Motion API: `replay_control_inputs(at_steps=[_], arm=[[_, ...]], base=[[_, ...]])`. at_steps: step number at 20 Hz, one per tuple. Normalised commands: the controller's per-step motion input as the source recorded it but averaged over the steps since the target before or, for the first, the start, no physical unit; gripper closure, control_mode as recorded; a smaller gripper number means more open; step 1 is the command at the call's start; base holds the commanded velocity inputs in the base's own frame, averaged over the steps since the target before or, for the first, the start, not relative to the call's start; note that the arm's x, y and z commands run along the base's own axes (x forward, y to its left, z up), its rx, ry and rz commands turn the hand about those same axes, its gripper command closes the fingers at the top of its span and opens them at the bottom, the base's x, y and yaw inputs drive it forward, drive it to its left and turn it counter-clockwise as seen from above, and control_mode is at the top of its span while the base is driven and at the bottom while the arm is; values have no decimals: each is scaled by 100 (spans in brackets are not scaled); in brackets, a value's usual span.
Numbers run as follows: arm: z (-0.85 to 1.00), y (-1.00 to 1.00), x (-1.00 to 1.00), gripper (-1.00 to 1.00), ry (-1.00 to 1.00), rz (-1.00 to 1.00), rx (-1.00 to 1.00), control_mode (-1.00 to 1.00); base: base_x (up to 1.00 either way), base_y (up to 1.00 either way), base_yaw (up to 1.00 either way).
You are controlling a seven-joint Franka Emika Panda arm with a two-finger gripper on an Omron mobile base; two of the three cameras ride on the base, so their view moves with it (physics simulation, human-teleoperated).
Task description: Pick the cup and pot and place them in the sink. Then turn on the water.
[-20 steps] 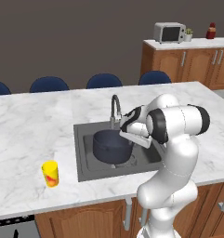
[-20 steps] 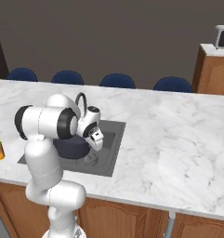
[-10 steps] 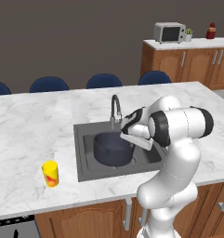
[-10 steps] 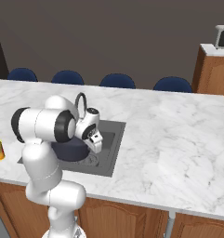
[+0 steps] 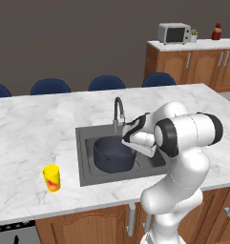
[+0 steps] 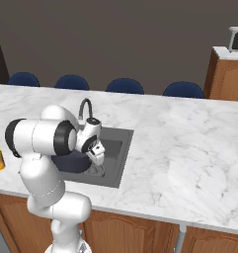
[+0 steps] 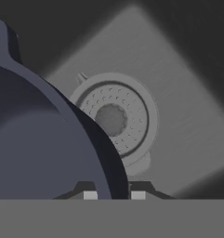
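The dark navy pot (image 5: 111, 155) sits low inside the sink (image 5: 83, 157), left of the round drain (image 7: 112, 118). My gripper (image 5: 127, 140) reaches down at the pot's right rim and is shut on that rim. In the hand view the pot (image 7: 39, 148) wall runs between my two fingertips, with my gripper (image 7: 114, 195) at the bottom edge. From the right base view my gripper (image 6: 97, 154) hangs over the sink (image 6: 118, 158) beside the pot (image 6: 71, 163). The yellow cup (image 5: 51, 177) stands upright on the counter, left of the basin and near the front edge. The water is out of view.
The gooseneck faucet (image 5: 117, 107) rises at the sink's back edge, just behind my hand. Marble counter (image 5: 35, 128) spreads wide on both sides. Blue chair backs (image 5: 107, 83) line the far side. A microwave (image 5: 173, 33) sits on the back cabinet.
My gripper and the pot have sunk a little lower into the basin. The cup has not moved.
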Motion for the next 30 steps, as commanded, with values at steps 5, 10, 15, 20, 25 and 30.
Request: replay_control_inputs(at_steps=[5, 10, 15, 20, 25, 30], arm=[[0, 15, 0, 100, -2, 0, 0, -100], [-1, 1, 0, 100, 0, 0, 0, -100], [0, 0, 0, 100, 0, 0, 0, -100], [0, 0, 0, -100, 0, 0, 0, -100], [0, 0, 0, -100, 0, 0, 0, -100], [1, 0, -4, -100, -3, 0, 0, -100]], base=[[0, 0, 0], [0, 0, 0], [0, 0, 0], [0, 0, 0], [0, 0, 0], [0, 0, 0]])
